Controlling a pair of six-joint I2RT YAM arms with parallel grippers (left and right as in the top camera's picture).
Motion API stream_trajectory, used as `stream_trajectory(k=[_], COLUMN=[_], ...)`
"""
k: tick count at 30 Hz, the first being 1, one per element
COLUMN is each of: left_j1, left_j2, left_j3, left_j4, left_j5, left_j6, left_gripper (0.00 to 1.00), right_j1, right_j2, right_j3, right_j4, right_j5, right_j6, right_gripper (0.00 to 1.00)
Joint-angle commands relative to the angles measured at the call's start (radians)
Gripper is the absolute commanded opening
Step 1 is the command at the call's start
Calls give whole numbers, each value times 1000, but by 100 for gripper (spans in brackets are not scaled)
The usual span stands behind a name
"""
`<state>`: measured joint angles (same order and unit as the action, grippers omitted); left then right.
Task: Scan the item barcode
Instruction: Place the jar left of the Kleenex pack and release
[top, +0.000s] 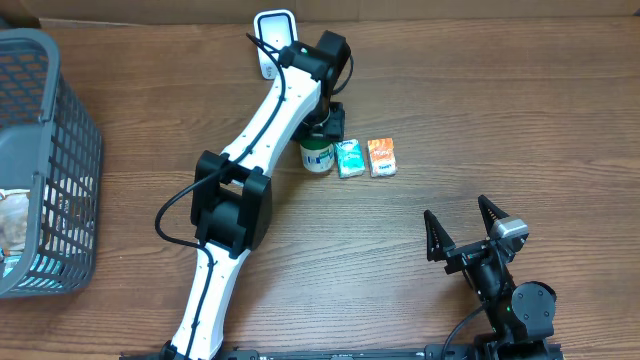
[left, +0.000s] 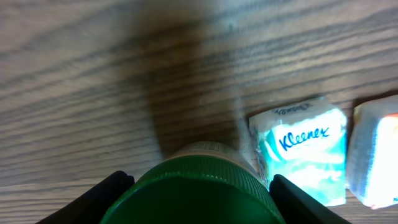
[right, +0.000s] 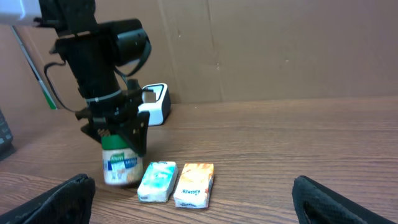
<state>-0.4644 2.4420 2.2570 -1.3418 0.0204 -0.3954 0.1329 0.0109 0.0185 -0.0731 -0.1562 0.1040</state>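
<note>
Jar (top: 318, 158) gripped by left claw (right: 117, 135); tissue pack (top: 349, 158) just beside.

Legible text, one item only: you can read "Kleenex" in blue script on the white-and-teal tissue pack (left: 305, 155), left wrist view; smaller print sits at that pack's top edge, too blurred for you to make out. Beside it, the orange tissue pack (left: 376, 158) is cut by the frame edge, no word readable; in the right wrist view its front carries a small mark, too small to read. On the jar (right: 121, 163) you see a blue label band with white lettering, right wrist view; not legible. Overhead view: print on all three too small to read.
</note>
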Motion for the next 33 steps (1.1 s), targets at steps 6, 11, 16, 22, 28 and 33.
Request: stream_trajectory(k=[6, 11, 16, 22, 28, 33], left_j1=[-27, -34, -34, -33, -31, -22], left_j2=[8, 7, 3, -24, -71, -153], left_j3=[-78, -80, -79, -27, 103, 221], left_j4=[22, 22, 0, -36, -99, -149], left_j5=[-5, -2, 14, 13, 0, -32], left_j6=[-32, -32, -31, -31, -14, -3], left_gripper=[54, 63, 89, 100, 100, 100], right_j1=[5, 5, 5, 5, 5, 5], right_j2=[-8, -8, -8, -8, -8, -8], right_j3=[-11, -11, -11, -11, -11, -11], right_j4=[3, 3, 3, 3, 3, 3], right_j5=[6, 6, 6, 6, 6, 6], right_j6=[1, 1, 1, 1, 1, 1], right_gripper=[100, 100, 100, 100, 100, 100])
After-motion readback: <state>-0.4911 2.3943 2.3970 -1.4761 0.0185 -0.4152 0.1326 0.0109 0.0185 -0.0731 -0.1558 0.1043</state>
